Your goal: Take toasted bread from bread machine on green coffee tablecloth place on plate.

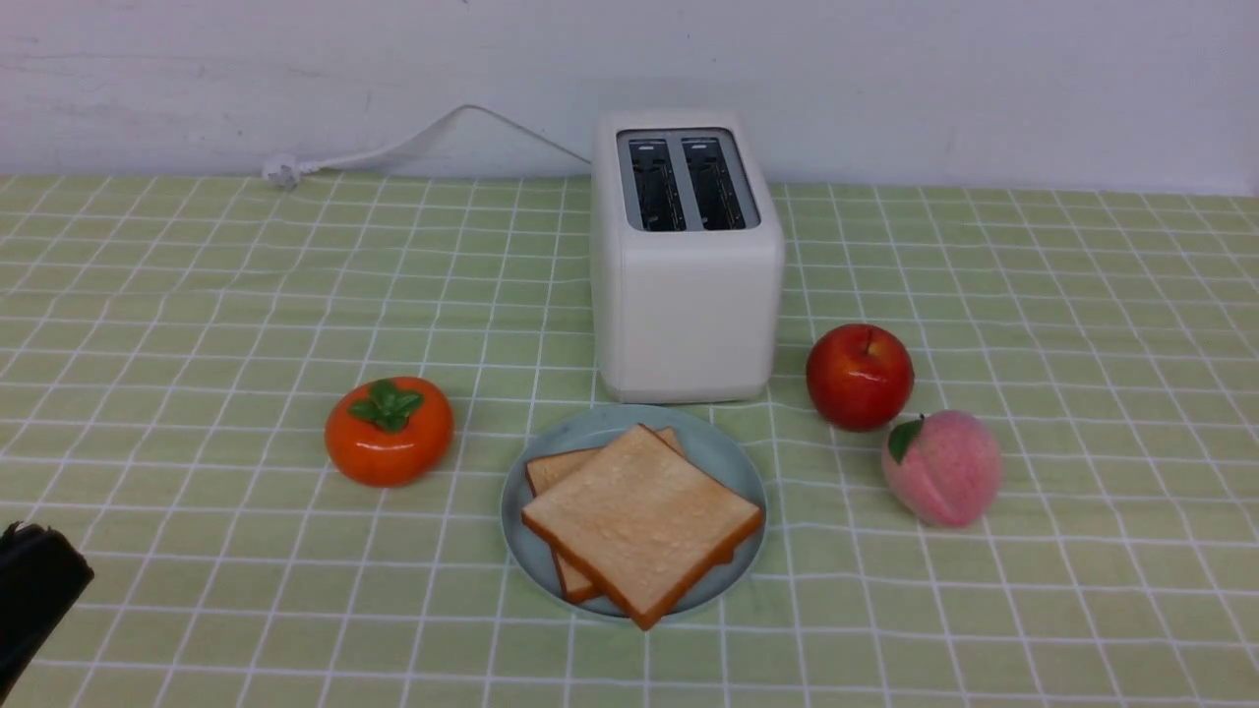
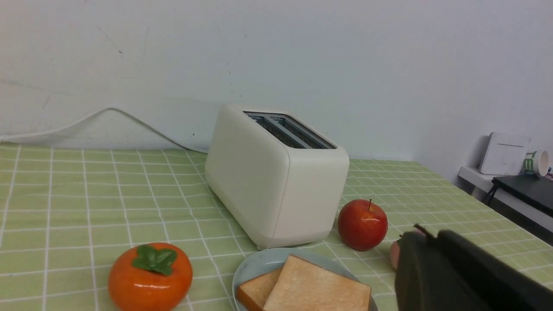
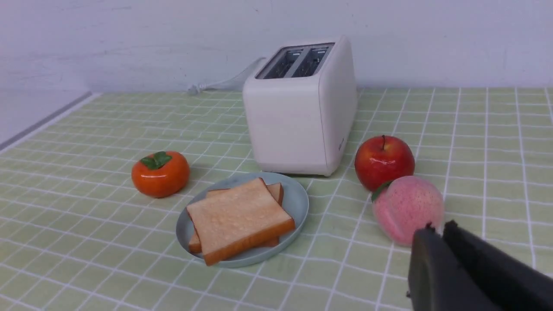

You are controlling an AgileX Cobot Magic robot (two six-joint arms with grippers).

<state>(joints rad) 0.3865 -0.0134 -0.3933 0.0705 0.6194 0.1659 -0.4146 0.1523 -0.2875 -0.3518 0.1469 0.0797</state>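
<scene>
The white bread machine stands at the back middle of the green coffee tablecloth, and both its slots look empty. Two slices of toasted bread lie stacked on the pale blue plate just in front of it. My left gripper is shut and empty, raised at the near left; a black part of it shows in the front view. My right gripper is shut and empty, high above the table, and is out of the front view. The bread and plate also show in the right wrist view.
An orange persimmon sits left of the plate. A red apple and a pink peach sit to its right. The toaster's white cord runs along the back wall. A side shelf with a cup stands beyond the table's right edge.
</scene>
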